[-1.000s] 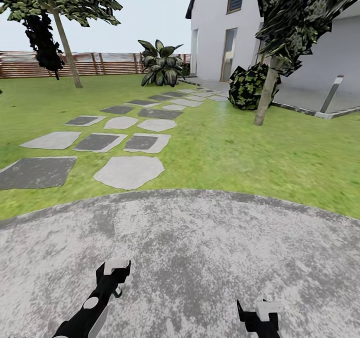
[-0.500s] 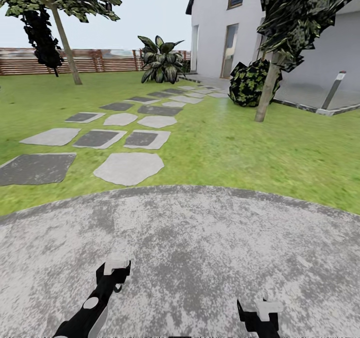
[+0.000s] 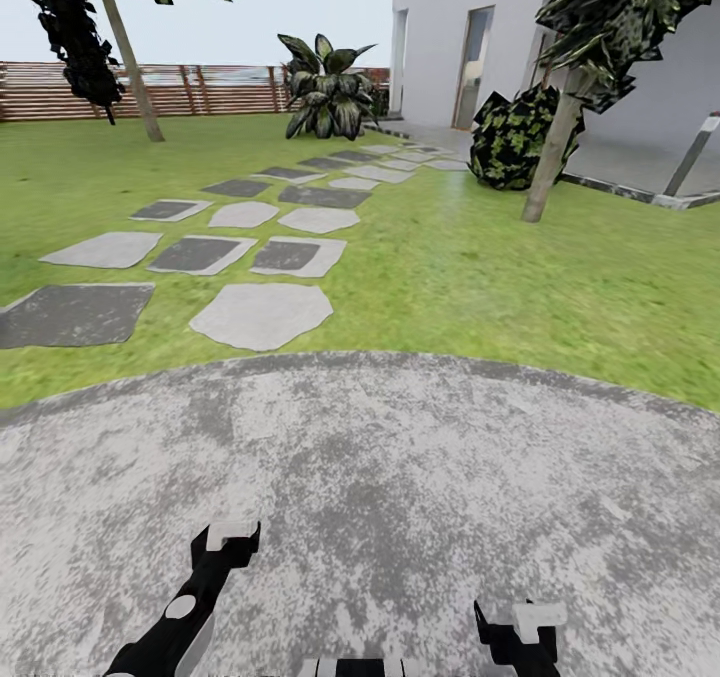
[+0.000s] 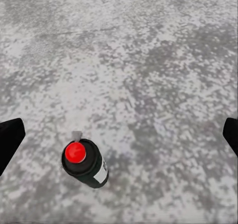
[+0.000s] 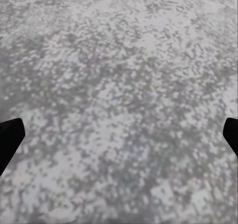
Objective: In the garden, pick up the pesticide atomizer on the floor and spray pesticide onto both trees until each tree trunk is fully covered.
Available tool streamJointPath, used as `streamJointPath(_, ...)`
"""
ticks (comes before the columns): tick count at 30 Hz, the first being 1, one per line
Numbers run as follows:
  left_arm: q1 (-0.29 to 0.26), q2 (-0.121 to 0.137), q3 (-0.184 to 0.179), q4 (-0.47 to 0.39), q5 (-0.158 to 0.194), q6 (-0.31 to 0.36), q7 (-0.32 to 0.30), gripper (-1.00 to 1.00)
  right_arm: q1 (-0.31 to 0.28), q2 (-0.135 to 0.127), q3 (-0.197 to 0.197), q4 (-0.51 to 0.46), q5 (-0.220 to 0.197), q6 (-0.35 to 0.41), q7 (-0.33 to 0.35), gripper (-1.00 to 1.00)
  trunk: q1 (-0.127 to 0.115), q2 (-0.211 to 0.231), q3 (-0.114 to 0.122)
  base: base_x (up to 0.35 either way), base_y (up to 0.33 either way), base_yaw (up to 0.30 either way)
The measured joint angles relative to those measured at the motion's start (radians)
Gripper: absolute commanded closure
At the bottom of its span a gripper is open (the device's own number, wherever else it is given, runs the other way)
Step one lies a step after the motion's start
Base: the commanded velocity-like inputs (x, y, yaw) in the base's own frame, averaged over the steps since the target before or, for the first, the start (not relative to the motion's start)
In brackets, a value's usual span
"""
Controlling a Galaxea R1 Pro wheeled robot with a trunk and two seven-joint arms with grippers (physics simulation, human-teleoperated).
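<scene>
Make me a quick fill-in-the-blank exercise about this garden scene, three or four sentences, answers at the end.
1. In the left wrist view the pesticide atomizer stands on the grey paved floor, and its top is coloured ____.
2. The left gripper has its fingers spread wide, so it is ____.
3. The stepping stones lie in the green ____.
4. Behind the far tree runs a slatted wooden ____.

Missing words: red; open; grass; fence
</scene>
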Motion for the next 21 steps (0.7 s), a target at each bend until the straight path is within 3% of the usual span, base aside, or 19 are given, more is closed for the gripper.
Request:
streamJointPath(4,0.000,0.002,-0.001,0.000,0.000,-0.003,0.000,-1.00,0.000,0.000,0.000,0.000,0.000,0.000,0.000,-1.00,0.000,0.000,-0.005,0.000,0.000,0.125)
streamJointPath(9,0.001,0.004,-0.003,0.010,0.001,-0.074,0.000,-1.00,0.000,0.000,0.000,0.000,-0.001,0.000,0.000,-1.00,0.000,0.000,-0.006,0.000,0.000,0.030)
streamJointPath(15,0.002,0.005,-0.003,0.014,0.003,-0.108,0.000,-1.00,0.000,0.000,0.000,0.000,-0.001,0.000,0.000,-1.00,0.000,0.000,-0.007,0.000,0.000,0.011)
streamJointPath(21,0.002,0.006,0.001,0.015,0.003,-0.111,0.000,-1.00,0.000,0.000,0.000,0.000,0.000,0.000,0.000,-1.00,0.003,-0.001,-0.035,0.000,0.000,0.121)
